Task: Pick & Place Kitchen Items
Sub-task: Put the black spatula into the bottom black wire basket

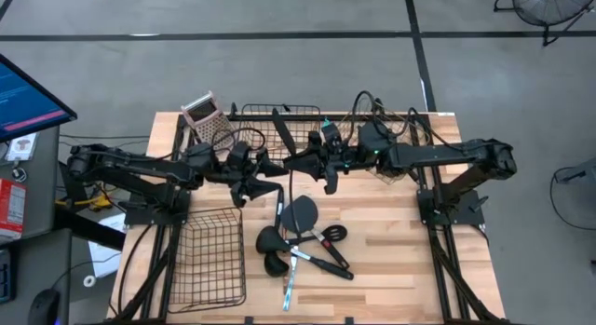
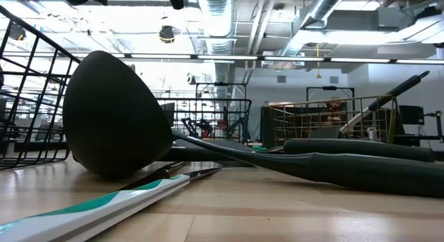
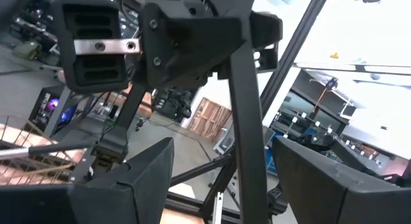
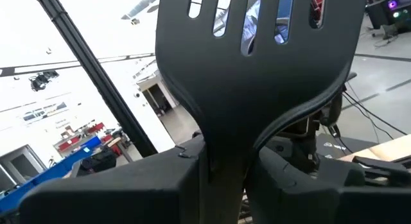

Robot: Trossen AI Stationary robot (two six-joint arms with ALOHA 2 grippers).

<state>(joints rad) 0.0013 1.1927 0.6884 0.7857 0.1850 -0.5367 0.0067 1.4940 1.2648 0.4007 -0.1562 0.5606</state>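
While both arms meet over the back middle of the table [image 1: 391, 269], the high view shows most of the work undone: about 5 kitchen items [image 1: 303, 246] lie heaped on the wood, among them black ladles, a black spatula and a teal-and-white handled piece. The left gripper [image 1: 250, 176] and right gripper [image 1: 321, 167] hang close together by the back wire basket [image 1: 279, 115], where at least 1 dark handle leans. A second, flat wire basket [image 1: 209, 255] at the front left looks unfilled. The pink-topped box grater [image 1: 203, 115] stands at the back left, just beside the left arm.

From the low view, a black ladle [image 2: 114, 117] fills the foreground with the teal-and-white handle [image 2: 104, 204] lying in front of it and thick black handles [image 2: 361, 166] running off to the side; neither gripper reaches this level.

Looking through the left wrist view, that gripper's fingers [image 3: 128, 182] stand wide apart with a slim black shaft [image 3: 247, 134] rising between them, not clamped.

Seen in the right wrist view, the fingers [image 4: 128, 185] are narrowed onto the neck of a black slotted spatula [image 4: 257, 63], held blade-up.

By my reading this is a handover or a carry toward a basket, and the 2 arms crowd each other there.
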